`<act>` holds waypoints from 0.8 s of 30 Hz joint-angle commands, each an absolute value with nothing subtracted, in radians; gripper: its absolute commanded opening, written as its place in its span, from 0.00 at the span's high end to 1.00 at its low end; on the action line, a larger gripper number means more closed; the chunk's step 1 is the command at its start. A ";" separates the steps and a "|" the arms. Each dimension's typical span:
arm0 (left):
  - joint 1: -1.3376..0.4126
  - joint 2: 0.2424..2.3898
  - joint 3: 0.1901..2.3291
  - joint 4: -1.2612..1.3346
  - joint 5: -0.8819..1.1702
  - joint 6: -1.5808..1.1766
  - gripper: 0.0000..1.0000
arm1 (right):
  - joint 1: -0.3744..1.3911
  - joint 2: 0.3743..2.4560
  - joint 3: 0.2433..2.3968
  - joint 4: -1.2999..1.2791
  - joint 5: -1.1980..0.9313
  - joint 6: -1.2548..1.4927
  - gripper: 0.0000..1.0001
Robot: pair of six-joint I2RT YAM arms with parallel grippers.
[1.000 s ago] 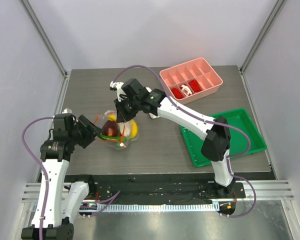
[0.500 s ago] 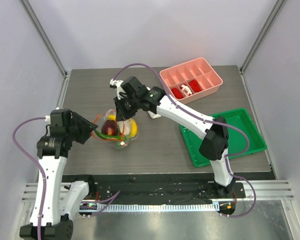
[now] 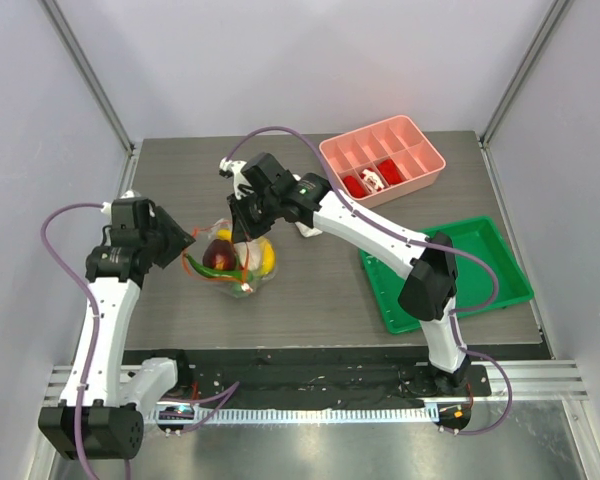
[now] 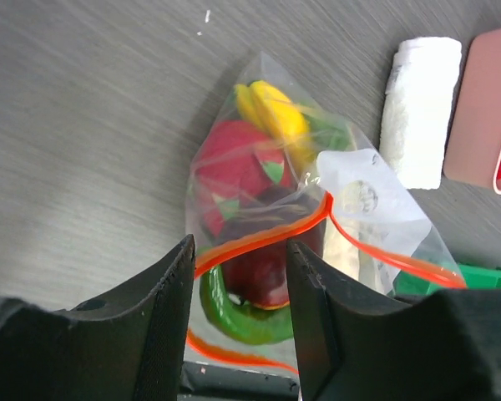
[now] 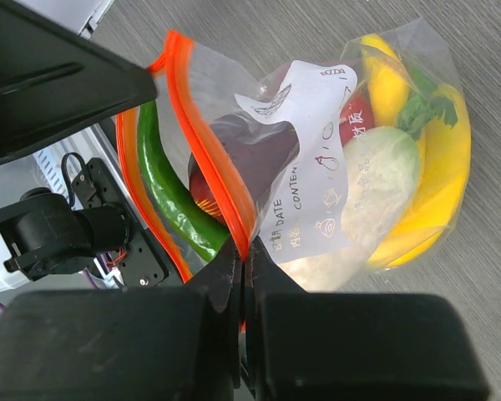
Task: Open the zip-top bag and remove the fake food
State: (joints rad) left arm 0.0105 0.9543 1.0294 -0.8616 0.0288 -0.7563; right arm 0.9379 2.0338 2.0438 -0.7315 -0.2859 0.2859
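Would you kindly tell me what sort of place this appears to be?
Probably a robotics lab test cell: two arms bolted to a metal rail, plain white panels around a grey table, and props like a zip-top bag of toy food.

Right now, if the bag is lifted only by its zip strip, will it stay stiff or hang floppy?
Probably floppy: the zip-top bag is thin, crinkled film, and its orange strip bends where the right gripper pinches it. It would likely sag bottom-heavy, since the fake food fills it. The green pepper sits at the open mouth and might slip out.
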 commanded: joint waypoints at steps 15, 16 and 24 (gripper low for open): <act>0.012 0.992 0.896 -0.700 0.025 -0.696 0.39 | 0.931 1.991 2.071 -0.684 -0.337 0.293 0.99; 0.012 1.002 0.890 -0.687 0.031 -0.701 0.39 | 0.931 1.991 2.069 -0.686 -0.341 0.296 0.99; 0.012 1.055 0.934 -0.630 0.090 -0.681 0.82 | 0.931 1.974 2.042 -0.687 -0.338 0.291 0.99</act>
